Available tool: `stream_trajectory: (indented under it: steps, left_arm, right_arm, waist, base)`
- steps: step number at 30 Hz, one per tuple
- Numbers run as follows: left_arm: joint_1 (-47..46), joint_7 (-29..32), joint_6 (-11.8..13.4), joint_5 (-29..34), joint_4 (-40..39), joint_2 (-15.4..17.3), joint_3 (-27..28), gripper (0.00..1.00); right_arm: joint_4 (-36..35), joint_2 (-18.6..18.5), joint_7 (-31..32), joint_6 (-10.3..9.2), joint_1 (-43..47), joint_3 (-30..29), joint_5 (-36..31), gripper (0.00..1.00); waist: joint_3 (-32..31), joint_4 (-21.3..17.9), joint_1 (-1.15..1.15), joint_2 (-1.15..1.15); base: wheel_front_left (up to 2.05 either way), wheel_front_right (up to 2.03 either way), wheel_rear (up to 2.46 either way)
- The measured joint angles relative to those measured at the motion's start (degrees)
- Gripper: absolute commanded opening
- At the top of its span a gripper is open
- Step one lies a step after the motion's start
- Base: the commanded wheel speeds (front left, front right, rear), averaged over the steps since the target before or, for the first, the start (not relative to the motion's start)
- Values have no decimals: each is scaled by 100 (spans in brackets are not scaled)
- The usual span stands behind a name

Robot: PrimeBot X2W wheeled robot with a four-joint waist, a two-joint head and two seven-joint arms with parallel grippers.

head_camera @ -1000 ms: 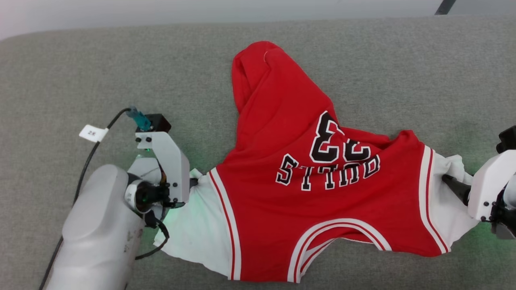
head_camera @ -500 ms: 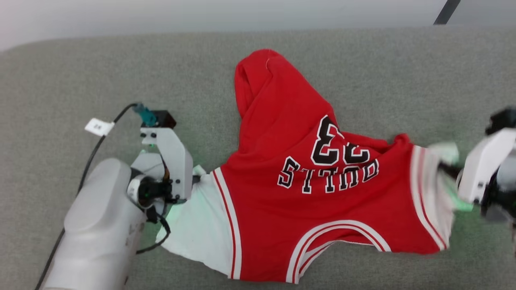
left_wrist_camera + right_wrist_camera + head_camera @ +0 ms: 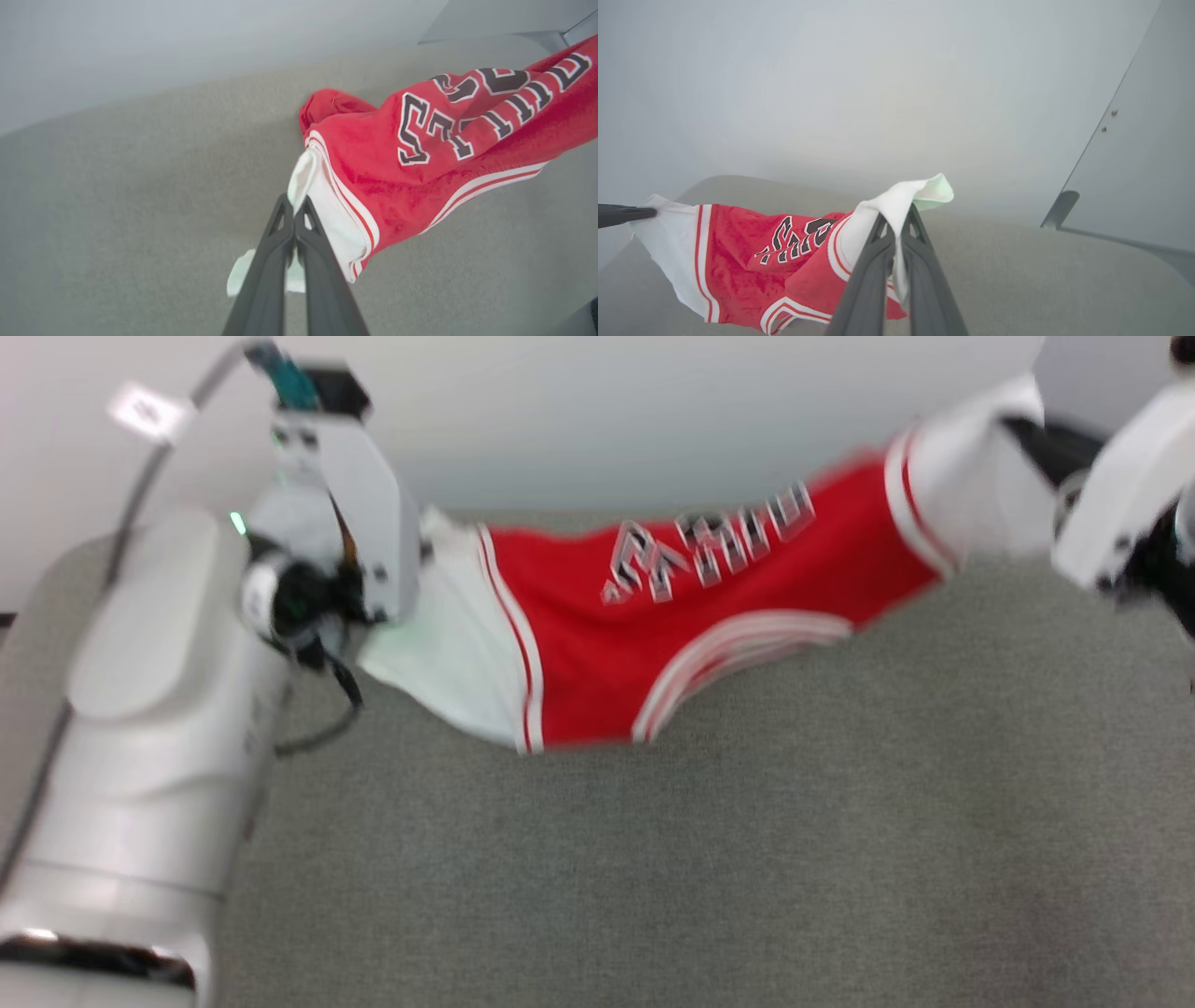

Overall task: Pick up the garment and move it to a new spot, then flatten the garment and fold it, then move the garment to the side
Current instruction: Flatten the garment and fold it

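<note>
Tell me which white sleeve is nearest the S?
The sleeve in the left gripper; the other sleeve, in the right gripper, sits past the lettering's far end.

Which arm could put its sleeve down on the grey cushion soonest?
Probably left: the left end effector holds the garment lower, nearer the cushion; the right end effector holds its sleeve higher.

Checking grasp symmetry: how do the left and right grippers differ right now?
Left gripper sits lower in the head view; right gripper higher, so the garment slants. Left gripper's sleeve hangs past its fingers; right gripper's sleeve folds over its fingertips. Both are shut on a white sleeve.
</note>
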Motion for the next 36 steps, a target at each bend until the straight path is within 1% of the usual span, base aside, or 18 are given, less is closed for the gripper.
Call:
stream_trajectory:
  steps: [5,13,19,24,32,36]
  left_arm:
    - [-611,-493,-18,220,55,145,-36,0]
    - [-1468,-1411,-59,444,420,270,-67,0]
    - [-1901,-1973,-86,459,619,281,-209,0]
    - [-2171,-2218,-90,365,786,309,-316,0]
    - [-2559,-2469,-91,191,858,430,-616,0]
    - [-2966,-2702,-92,269,856,588,-722,0]
  right_arm:
    - [347,52,-777,0,-804,341,-81,0]
    - [1241,143,-1903,0,-1825,855,-38,0]
    - [1744,74,-2348,0,-2316,1236,129,0]
    - [1989,8,-2655,0,-2605,1533,334,0]
    - [2194,-155,-3059,0,-3014,1873,571,0]
    - [2215,-245,-3442,0,-3432,2007,469,0]
  waist:
    - [-218,-13,0,0]
    - [-346,-64,0,0]
    - [-277,-29,0,0]
    - [-135,-11,0,0]
    - [238,24,0,0]
    - [562,41,0,0]
  base:
    - [0,0,0]
    - [0,0,0]
    - [0,0,0]
    - [0,0,0]
    - [0,0,0]
    - [0,0,0]
